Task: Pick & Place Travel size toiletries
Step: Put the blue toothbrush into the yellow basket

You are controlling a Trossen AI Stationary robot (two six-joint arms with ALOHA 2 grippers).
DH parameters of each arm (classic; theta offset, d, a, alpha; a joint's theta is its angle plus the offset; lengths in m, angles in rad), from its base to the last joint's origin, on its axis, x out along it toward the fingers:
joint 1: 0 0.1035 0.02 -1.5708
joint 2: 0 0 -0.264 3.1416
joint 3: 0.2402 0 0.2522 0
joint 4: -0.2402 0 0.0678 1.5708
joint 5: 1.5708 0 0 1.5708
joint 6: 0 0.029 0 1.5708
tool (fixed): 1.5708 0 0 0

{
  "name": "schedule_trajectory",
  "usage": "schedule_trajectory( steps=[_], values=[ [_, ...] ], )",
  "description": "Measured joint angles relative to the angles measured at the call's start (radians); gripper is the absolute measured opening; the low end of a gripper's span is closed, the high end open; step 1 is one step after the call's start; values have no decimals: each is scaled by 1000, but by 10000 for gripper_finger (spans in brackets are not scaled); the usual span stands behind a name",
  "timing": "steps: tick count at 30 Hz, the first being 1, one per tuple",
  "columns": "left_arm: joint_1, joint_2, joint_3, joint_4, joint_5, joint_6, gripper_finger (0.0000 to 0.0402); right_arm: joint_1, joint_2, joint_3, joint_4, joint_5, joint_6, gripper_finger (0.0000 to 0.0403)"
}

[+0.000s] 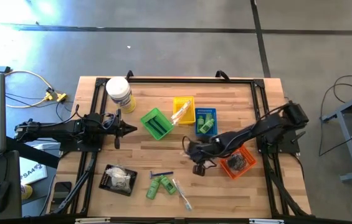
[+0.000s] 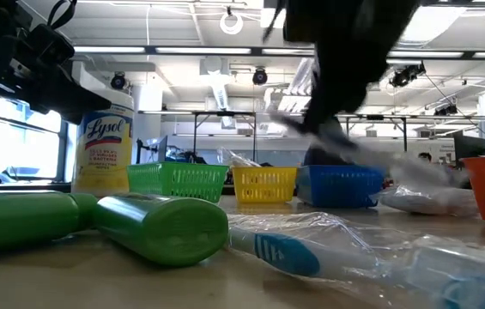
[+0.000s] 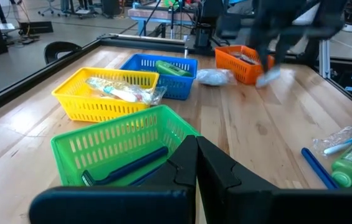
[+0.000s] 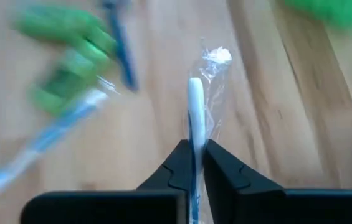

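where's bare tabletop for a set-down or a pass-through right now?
Free: the front right corner, below the orange basket; the far strip right of the white jar; the centre between the green basket and the loose green bottles. Crowded: the basket row, around the right pincer holding a wrapped toothbrush, and the front edge by the black tray.

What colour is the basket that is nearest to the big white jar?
Green. The basket beside the jar shows best in the high view.
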Motion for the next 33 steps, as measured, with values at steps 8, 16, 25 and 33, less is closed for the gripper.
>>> schedule_trajectory(
  steps=[8, 16, 25, 33],
  values=[
    [0, 0, -1, 2, -1, 0, 0, 57, -217, 0, 126, -9, -284, 40],
    [0, 0, -2, 3, -1, 19, 0, 101, -396, -2, 160, -116, -505, 14],
    [0, 0, -2, 3, -2, 19, 0, 46, -630, -221, 345, -124, -530, 30],
    [0, 0, -3, 2, -5, 22, 0, -52, -882, -570, 601, -171, -472, 27]
  ],
)
